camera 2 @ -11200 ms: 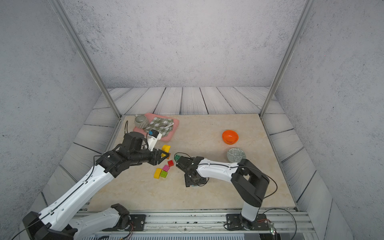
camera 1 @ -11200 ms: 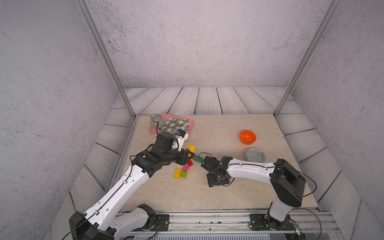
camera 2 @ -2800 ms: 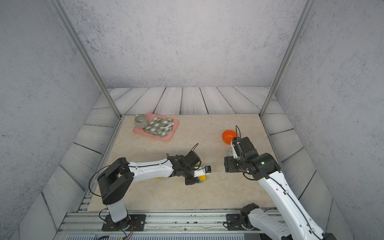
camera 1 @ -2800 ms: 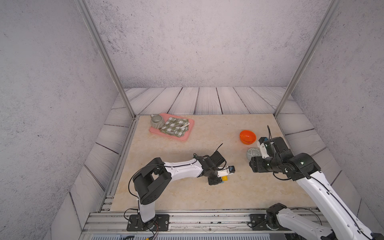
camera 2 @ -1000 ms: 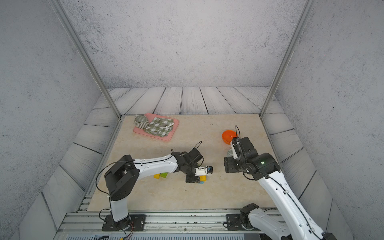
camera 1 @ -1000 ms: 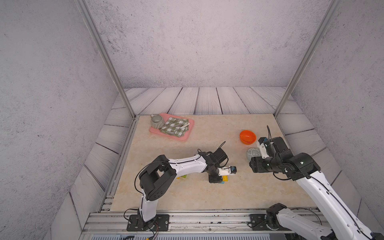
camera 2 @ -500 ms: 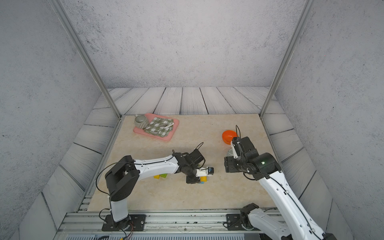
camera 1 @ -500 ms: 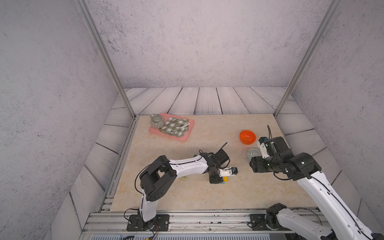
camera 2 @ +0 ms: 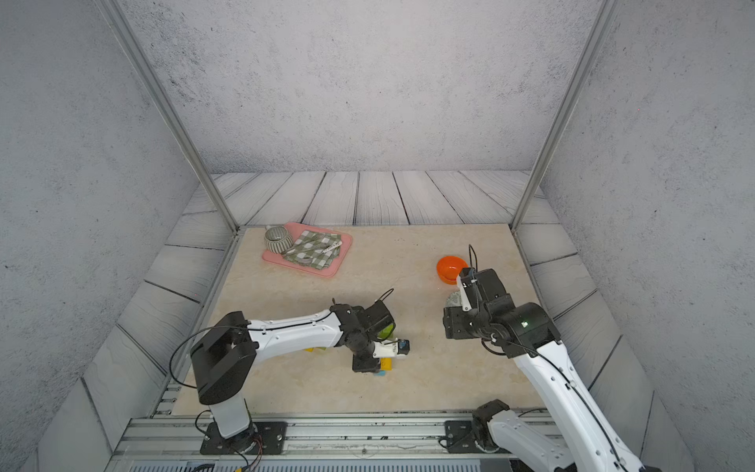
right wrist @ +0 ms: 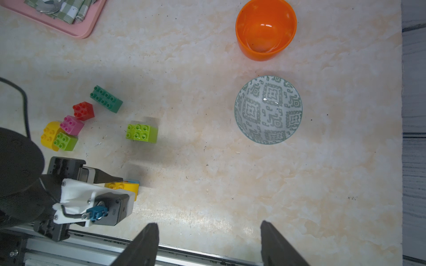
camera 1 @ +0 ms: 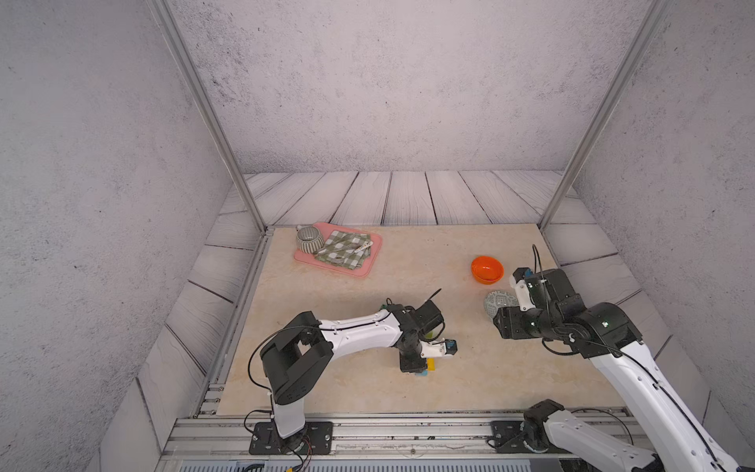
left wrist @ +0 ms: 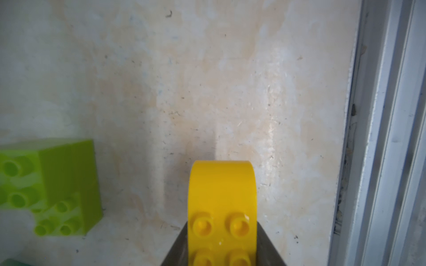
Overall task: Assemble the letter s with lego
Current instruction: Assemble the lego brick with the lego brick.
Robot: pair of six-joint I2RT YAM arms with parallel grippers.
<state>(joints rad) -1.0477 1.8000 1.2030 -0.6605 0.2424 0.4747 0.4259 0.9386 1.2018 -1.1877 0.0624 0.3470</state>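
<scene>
My left gripper [left wrist: 222, 226] is shut on a yellow lego brick [left wrist: 222, 195] with a rounded end, low over the table in both top views [camera 1: 429, 363] [camera 2: 386, 363]. A sliver of blue lego [right wrist: 134, 182] shows against this yellow brick [right wrist: 124, 187]; I cannot tell if they are joined. A lime brick [right wrist: 141, 133] lies apart. Farther off lie dark green [right wrist: 106, 99], red [right wrist: 83, 111], pink [right wrist: 71, 125], yellow [right wrist: 48, 134] and small lime [right wrist: 65, 141] bricks. My right gripper [right wrist: 208, 244] hangs open and empty, high above the right part of the table.
An orange bowl [right wrist: 265, 30] and a patterned bowl [right wrist: 268, 110] stand to the right of the bricks. A pink tray [camera 1: 369, 265] with a checked cloth and a striped cup sits at the back left. The metal rail [right wrist: 184, 252] runs along the front edge.
Over the last second the left gripper has moved a little. The left gripper keeps its hold on the yellow brick and the right arm stays raised.
</scene>
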